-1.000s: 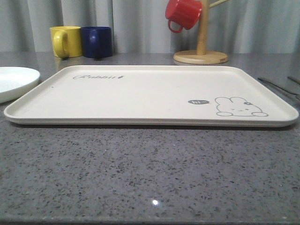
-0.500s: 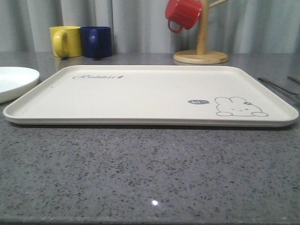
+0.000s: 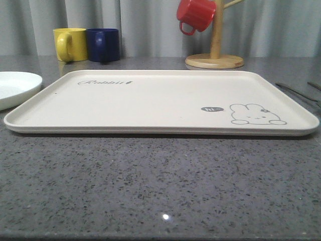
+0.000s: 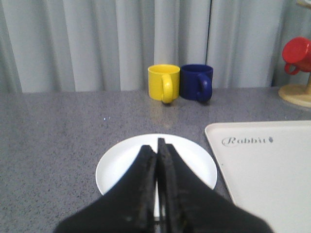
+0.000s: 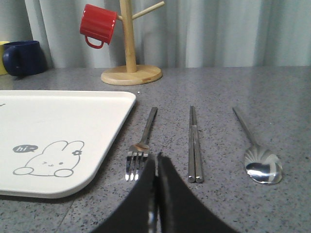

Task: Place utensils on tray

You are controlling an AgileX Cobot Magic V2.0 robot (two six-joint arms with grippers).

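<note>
Hovering pressed closed, empty: left claw (image 4: 157,145), right claw (image 5: 156,160).

Plate (image 3: 15,88) left of tray (image 3: 150,100)

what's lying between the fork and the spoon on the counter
The pair of chopsticks, parallel to both, lies between the fork and spoon, as the right wrist view shows.

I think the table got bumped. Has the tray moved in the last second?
No. In the front view the tray keeps the same gap to the white plate and the wooden mug stand.
</note>
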